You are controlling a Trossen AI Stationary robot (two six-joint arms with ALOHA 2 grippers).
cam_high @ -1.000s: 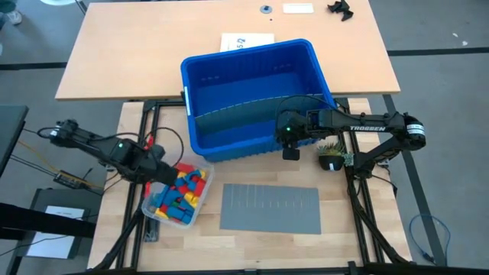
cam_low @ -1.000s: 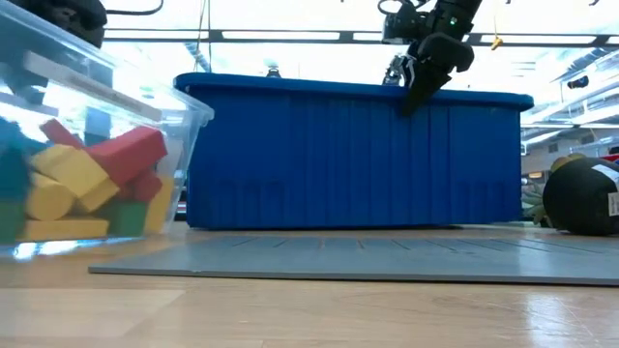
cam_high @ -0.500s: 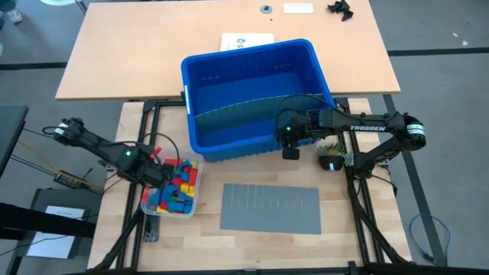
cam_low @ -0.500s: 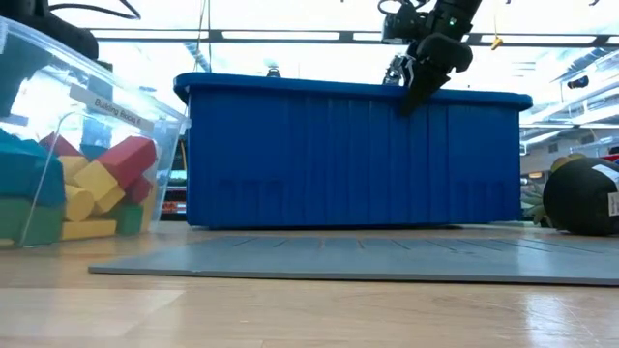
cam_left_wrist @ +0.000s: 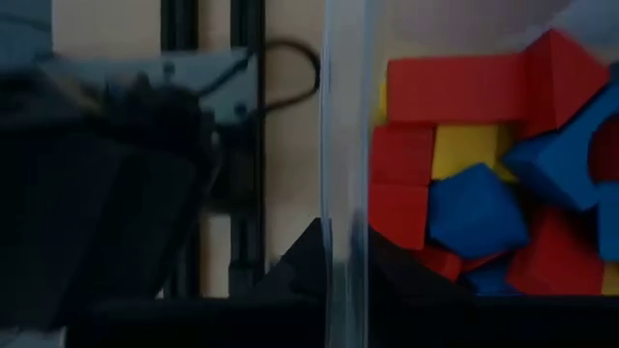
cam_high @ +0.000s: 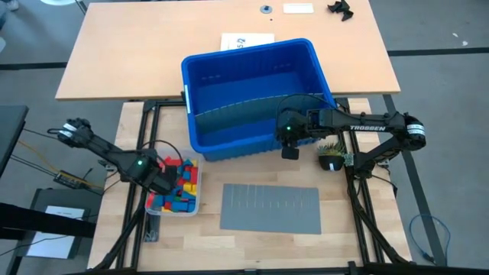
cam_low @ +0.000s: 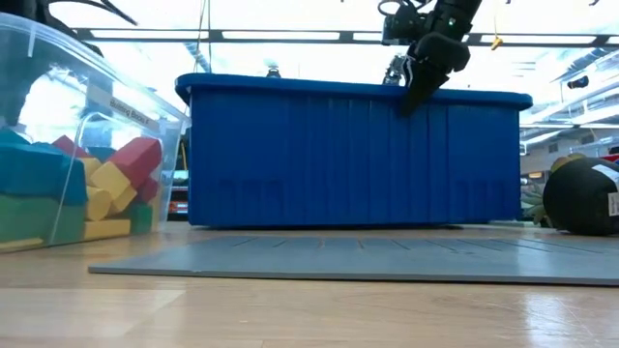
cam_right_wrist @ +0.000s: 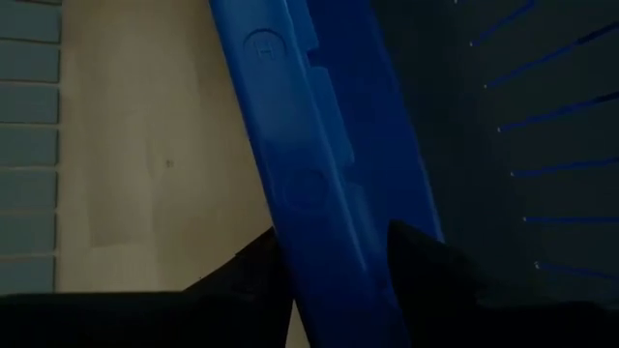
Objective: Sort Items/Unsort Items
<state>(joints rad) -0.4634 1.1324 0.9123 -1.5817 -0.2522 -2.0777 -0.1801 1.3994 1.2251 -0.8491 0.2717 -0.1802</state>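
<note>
Left gripper (cam_left_wrist: 334,280) pinches the clear tub's wall (cam_left_wrist: 343,145) to shift the blocks (cam_high: 177,183); right gripper (cam_right_wrist: 334,261) clamps the blue bin's rim (cam_right_wrist: 319,184), steadying it.

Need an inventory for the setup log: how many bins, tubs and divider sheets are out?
blue bin: 1
clear tub of blocks: 1
grey divider sheets: 2, one flat on the table, one standing in the bin
Total: 4
</note>
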